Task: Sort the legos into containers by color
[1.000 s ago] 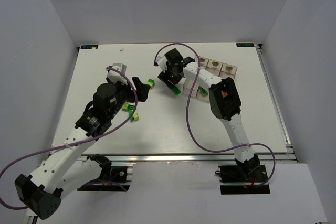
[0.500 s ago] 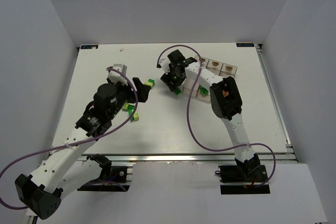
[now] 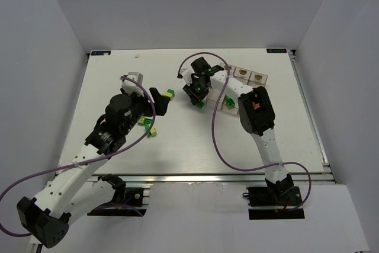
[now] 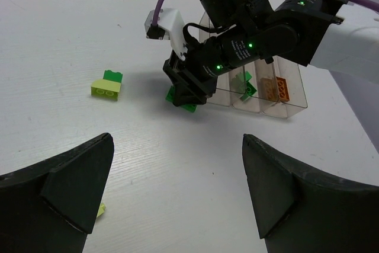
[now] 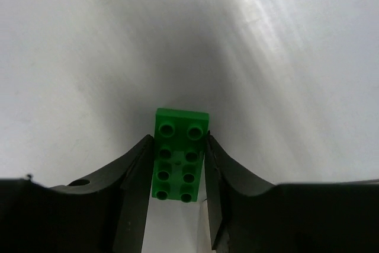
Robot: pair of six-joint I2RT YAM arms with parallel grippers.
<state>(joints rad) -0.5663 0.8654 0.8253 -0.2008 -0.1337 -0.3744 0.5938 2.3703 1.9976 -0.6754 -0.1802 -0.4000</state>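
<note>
My right gripper (image 5: 178, 144) is shut on a dark green lego (image 5: 180, 155), held low over the table just left of the containers (image 3: 240, 84). The same gripper (image 3: 198, 96) and lego (image 4: 183, 100) show in the other views. The three clear bins (image 4: 260, 90) hold orange bricks (image 4: 276, 89) and a green one (image 4: 245, 86). My left gripper (image 4: 177, 188) is open and empty; in the top view it (image 3: 159, 100) sits near a yellow-green lego (image 4: 106, 89) and a dark green one (image 4: 112, 76). More legos (image 3: 145, 124) lie under the left arm.
The right arm's purple cable (image 3: 216, 140) loops over the table in front of the bins. White walls close in the table's left, back and right sides. A metal rail (image 3: 207, 177) runs along the near edge.
My right gripper has shifted slightly toward the bins and turned its wrist, and has just closed on the green lego. The left arm has not moved.
</note>
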